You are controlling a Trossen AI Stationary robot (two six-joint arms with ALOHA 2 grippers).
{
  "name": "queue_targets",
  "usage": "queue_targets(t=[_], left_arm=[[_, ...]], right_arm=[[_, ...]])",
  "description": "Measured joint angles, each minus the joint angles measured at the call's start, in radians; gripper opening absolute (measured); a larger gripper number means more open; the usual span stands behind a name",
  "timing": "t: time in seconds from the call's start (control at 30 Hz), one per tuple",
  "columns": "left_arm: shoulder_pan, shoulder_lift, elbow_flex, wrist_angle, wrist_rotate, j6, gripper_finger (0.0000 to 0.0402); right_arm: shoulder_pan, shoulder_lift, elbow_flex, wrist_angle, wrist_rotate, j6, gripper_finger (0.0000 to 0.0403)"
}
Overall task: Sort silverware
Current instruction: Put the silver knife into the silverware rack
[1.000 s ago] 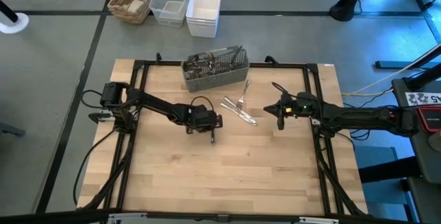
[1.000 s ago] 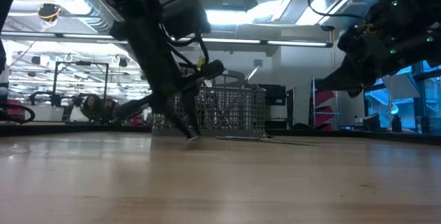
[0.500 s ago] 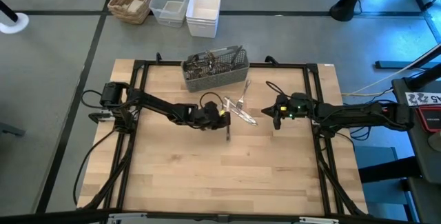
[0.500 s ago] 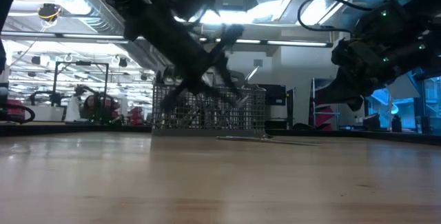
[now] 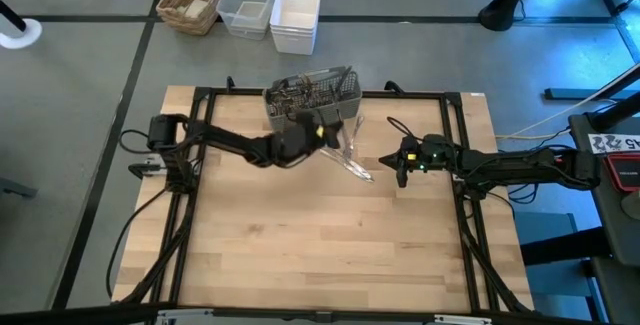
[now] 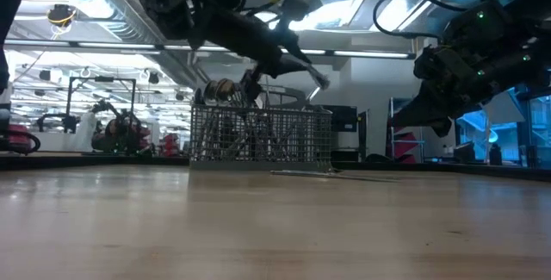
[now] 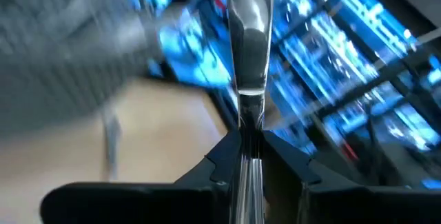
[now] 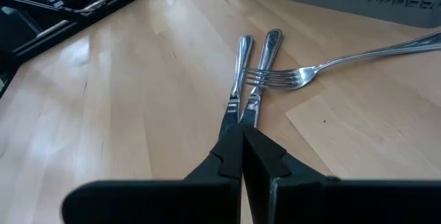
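Held piece: a knife (image 7: 249, 79), by its look, is pinched at the handle between the left gripper's (image 5: 312, 135) fingers (image 7: 224, 162), which are closed tight on it; it hangs in the air just at 6 o'clock of the caddy (image 5: 310, 98).
Loose pieces: two knives (image 8: 248, 72) side by side and a fork (image 8: 324, 65) with tines across their handles lie on the surface (image 5: 330, 235), at 5 o'clock of the caddy.
Caddy load: more silverware stands in the mesh, too tangled to count.
Right gripper: the right gripper (image 5: 399, 163) hovers at 3 o'clock of the loose pieces, fingers (image 8: 231, 156) closed together, holding nothing.
Handling: likely light, rigid, smooth and slippery; flat on the wood, so hard to get under.
Grip: judged best across the narrow handle, near the middle for balance.
Look: thin, shiny silver, mirror-like, with patterned, rounded handle ends.
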Motion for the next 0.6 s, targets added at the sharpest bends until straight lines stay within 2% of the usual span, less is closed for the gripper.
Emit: queue_targets(t=[0.3,0.6], left_arm=[[0.189,0.0,0.047,0.049,-0.016,0.268,0.0045],[0.242,-0.001,0.129,0.045,-0.001,0.456,0.0045]], right_arm=[[0.0,0.0,0.0,0.0,0.0,0.0,0.0005],[0.0,0.0,0.0,0.0,0.0,0.0,0.0005]])
